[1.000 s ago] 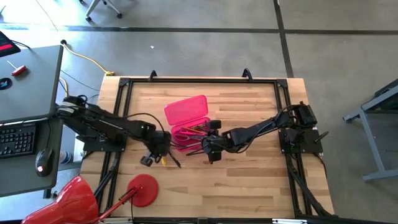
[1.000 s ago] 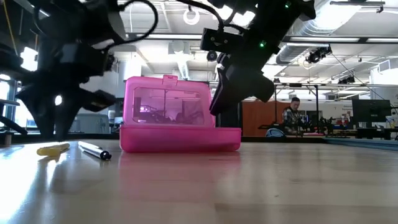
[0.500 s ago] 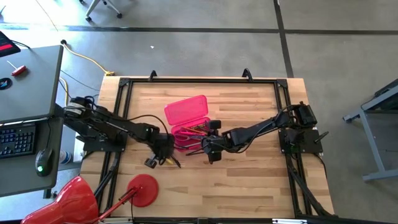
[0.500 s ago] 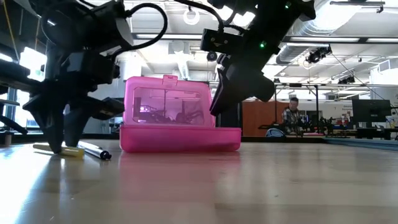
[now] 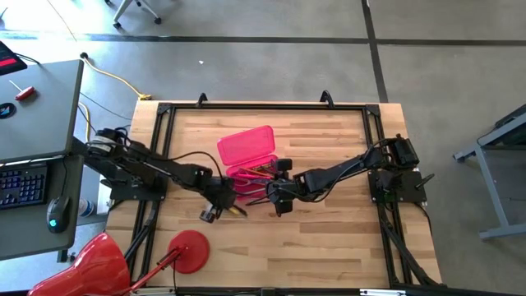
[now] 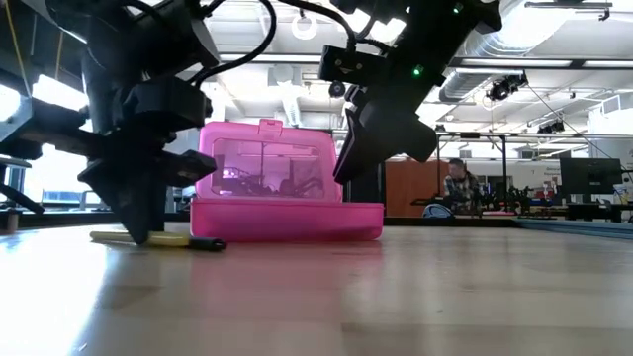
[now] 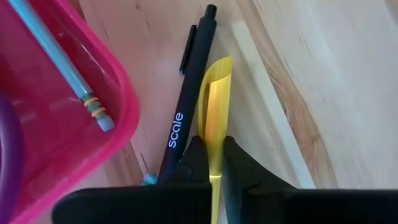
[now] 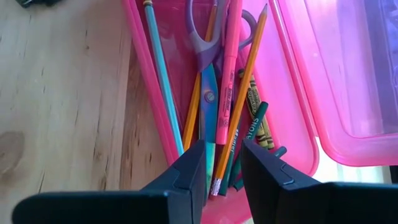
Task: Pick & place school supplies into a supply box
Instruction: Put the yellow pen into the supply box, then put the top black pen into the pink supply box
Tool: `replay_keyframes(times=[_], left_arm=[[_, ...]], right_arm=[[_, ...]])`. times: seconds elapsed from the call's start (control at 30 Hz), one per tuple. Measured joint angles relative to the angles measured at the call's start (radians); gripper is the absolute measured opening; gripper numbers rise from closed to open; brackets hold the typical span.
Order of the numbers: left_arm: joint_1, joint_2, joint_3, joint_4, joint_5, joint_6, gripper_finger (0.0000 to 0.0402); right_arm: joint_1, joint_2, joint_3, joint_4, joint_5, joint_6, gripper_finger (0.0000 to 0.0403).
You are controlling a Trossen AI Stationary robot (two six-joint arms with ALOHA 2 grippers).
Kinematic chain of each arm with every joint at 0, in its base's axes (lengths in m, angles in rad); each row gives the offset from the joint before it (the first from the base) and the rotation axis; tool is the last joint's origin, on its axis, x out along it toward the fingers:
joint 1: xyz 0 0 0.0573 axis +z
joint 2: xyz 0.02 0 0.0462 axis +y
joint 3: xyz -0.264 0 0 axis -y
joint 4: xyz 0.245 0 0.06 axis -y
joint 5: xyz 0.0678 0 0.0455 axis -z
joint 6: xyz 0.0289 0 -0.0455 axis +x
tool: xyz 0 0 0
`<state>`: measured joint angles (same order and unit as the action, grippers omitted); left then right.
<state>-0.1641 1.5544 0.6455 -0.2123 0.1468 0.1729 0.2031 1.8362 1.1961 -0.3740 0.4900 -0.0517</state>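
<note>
The pink supply box (image 5: 246, 179) stands open on the table, its lid (image 5: 246, 145) up on the far side. Pencils, crayons and purple-handled scissors (image 8: 208, 43) lie in its tray (image 8: 149, 74). A yellow pen (image 7: 214, 93) and a dark pen (image 7: 186, 106) lie side by side on the wood, just outside the box's near-left wall (image 7: 124, 106). My left gripper (image 7: 211, 146) (image 5: 220, 205) (image 6: 138, 235) is shut on the yellow pen. My right gripper (image 8: 222, 158) (image 5: 265, 194) hangs open over the tray's right end, touching nothing that I can see. My left gripper pinches the yellow pen (image 7: 214, 127) between its two fingers, about midway along its length (image 6: 163, 238). The fingers come from above, pointing down, one on each side of the pen. The pen lies flat on the table against the dark pen.
A red round disc with a stick handle (image 5: 189, 249) lies near the table's near-left corner. A black frame rail (image 5: 263, 107) runs round the table. Bare wood lies right of and in front of the box. A person (image 6: 460, 188) sits far off in the room.
My left gripper has come down and moved toward the table's right, and has shut on the yellow pen. The yellow pen and the dark pen beside it have slid along the table toward the pink box.
</note>
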Motion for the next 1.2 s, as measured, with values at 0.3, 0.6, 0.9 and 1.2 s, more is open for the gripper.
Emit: replay_keyframes(times=[0.3, 0.6, 0.9, 1.2], left_arm=[[0.000, 0.001, 0.153, -0.017, 0.180, -0.046, 0.0042], [0.000, 0.000, 0.322, -0.192, -0.035, 0.011, 0.0013], [0.051, 0.004, 0.355, -0.250, -0.178, -0.044, 0.0033], [0.054, -0.035, 0.377, -0.370, -0.268, -0.132, 0.0027]], right_arm=[[0.000, 0.000, 0.000, 0.003, 0.000, 0.000, 0.0079], [0.000, 0.000, 0.000, 0.002, 0.000, 0.000, 0.0078], [0.001, 0.000, 0.000, -0.047, 0.000, 0.029, 0.0078], [0.030, 0.000, 0.000, 0.212, -0.137, -0.043, 0.0078]])
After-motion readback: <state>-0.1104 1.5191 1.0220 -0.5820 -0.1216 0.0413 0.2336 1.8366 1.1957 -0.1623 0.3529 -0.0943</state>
